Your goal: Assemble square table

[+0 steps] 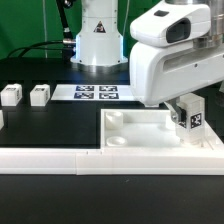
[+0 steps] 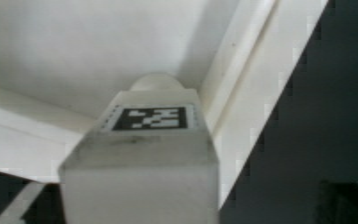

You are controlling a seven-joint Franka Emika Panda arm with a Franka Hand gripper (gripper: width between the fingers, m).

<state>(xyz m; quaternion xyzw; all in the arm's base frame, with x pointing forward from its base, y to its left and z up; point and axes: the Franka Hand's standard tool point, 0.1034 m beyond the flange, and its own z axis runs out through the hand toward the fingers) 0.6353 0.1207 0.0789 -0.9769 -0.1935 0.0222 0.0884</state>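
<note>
The white arm [image 1: 97, 35] rises from its base at the back of the counter [image 1: 40, 125] and reaches forward toward the exterior view's right. Its bulky wrist [image 1: 165, 60] points straight down. Below it, the gripper [image 1: 188, 112] is open over a small tagged leg [image 1: 193, 120].

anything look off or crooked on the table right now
Nothing stands out. The tabletop lies flat behind the rail. The spare legs lie on their sides near the marker board. The claw is open over one leg standing roughly upright on the tabletop, toward the exterior view's right.
</note>
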